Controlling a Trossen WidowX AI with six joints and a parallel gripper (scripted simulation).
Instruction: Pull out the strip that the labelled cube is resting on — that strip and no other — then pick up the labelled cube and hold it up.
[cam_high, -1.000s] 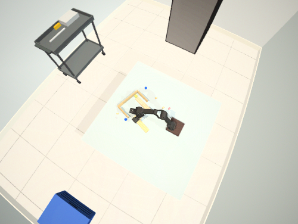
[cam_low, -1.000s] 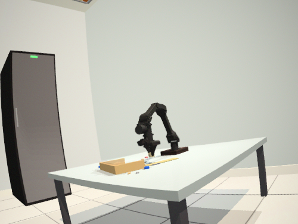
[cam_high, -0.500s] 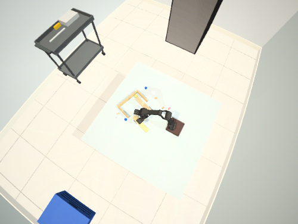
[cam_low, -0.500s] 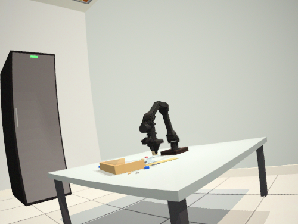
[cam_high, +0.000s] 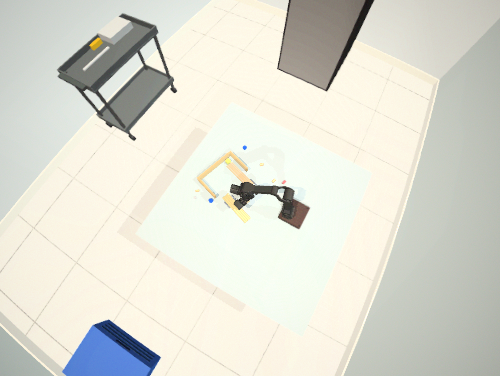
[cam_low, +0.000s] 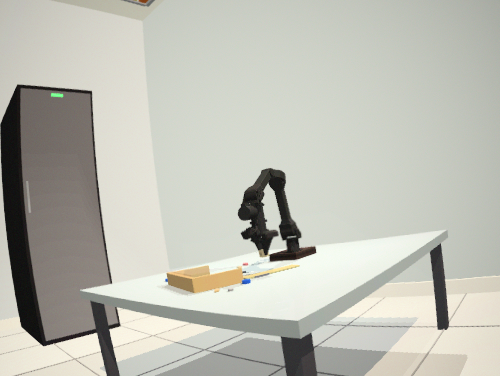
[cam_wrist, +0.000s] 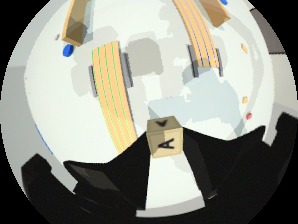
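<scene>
A light wooden cube (cam_wrist: 166, 143) (cam_low: 261, 253) marked with a black A is between my gripper's fingertips. My gripper (cam_wrist: 162, 132) (cam_low: 262, 252) is shut on this cube and holds it above the table. A strip with green lines (cam_wrist: 110, 90) (cam_high: 241, 213) lies on the table, between short grey rails (cam_wrist: 127, 70) in the wrist view. A second strip, with bluish lines (cam_wrist: 196, 25) (cam_high: 238, 172), lies farther over, its near end between another pair of rails. A small yellow thing (cam_high: 228, 161) is at that strip's far end.
A U-shaped wooden frame (cam_high: 215, 165) (cam_low: 215, 283) stands around the second strip's far end. Blue pieces (cam_high: 244, 147) (cam_high: 211, 200), a red piece (cam_high: 283, 182) (cam_wrist: 249, 116) and several small tan bits lie about. The arm's dark base (cam_high: 300, 215) stands on the table.
</scene>
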